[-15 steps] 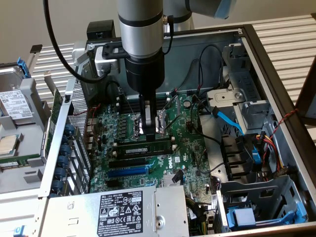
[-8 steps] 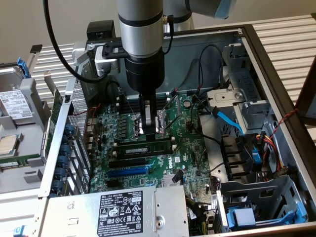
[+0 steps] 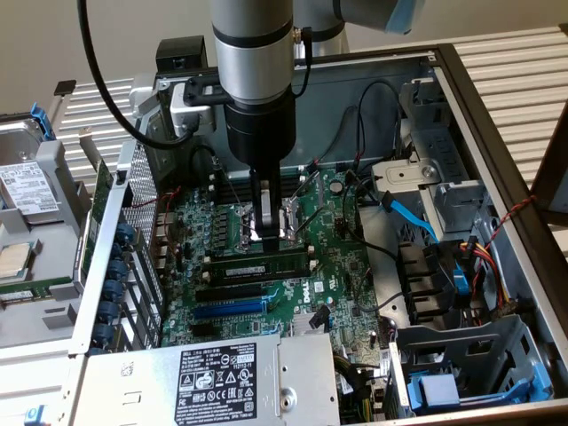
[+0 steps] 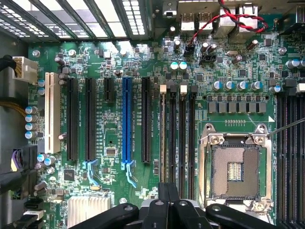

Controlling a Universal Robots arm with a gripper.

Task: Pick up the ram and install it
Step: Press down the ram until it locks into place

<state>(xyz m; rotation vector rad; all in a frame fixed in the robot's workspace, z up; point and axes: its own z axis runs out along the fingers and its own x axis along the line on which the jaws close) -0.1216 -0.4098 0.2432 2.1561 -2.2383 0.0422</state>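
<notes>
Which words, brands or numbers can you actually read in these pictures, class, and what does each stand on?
"DELL": white logo on the motherboard, near the blue slot.
Power supply label: logos and rows of print, too small to read.
Hard drive label: too small to read.
Ram label: blurred.
Board silkscreen by the CPU socket: too small to read.
</notes>
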